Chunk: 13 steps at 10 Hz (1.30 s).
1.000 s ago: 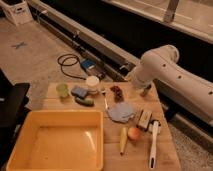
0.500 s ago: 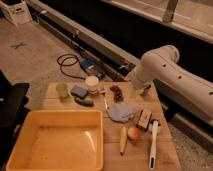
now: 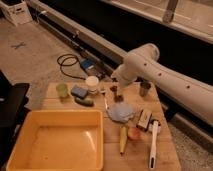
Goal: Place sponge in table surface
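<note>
On my feed the gripper (image 3: 114,90) hangs high over the far middle of the table surface (image 3: 135,157), just right of the white cup (image 3: 92,83). Its jaws are spread wide and I can't make out anything in them. The sponge (image 3: 79,91) lies flat on the wood just left of the cup, clear of the gripper.

**Matt wood, glossy plastic**

The slatted wooden table surface (image 3: 112,156) looks matt; the yellow plastic tub (image 3: 15,145) shines. The soft sponge (image 3: 79,91) appears matt. The dark gripper (image 3: 114,91), below the smooth white arm (image 3: 150,65), hangs over the table's far side.
</note>
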Each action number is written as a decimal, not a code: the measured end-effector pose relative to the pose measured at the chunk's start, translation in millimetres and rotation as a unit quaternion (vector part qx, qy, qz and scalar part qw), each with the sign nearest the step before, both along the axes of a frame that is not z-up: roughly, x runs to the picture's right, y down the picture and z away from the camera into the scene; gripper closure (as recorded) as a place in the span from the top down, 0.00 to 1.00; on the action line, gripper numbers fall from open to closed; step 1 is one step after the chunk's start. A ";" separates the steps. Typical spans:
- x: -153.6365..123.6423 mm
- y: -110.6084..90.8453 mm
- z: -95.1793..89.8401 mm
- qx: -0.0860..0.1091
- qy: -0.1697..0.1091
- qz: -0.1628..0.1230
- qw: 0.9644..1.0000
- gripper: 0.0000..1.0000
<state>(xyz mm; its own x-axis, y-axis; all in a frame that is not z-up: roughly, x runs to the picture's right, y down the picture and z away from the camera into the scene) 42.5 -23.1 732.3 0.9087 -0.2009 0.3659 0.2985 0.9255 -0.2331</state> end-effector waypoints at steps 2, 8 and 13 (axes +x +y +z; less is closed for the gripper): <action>-32.9 -3.3 10.1 0.001 -0.022 -0.023 1.000 0.65; -119.8 -10.9 35.2 0.000 -0.082 -0.095 0.992 0.65; -133.0 -9.0 37.0 -0.005 -0.089 -0.101 0.991 0.65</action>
<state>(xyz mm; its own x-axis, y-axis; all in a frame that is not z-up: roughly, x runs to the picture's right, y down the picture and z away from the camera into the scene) -90.5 -32.1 769.3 0.7711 -0.3674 0.5201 0.5141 0.8411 -0.1679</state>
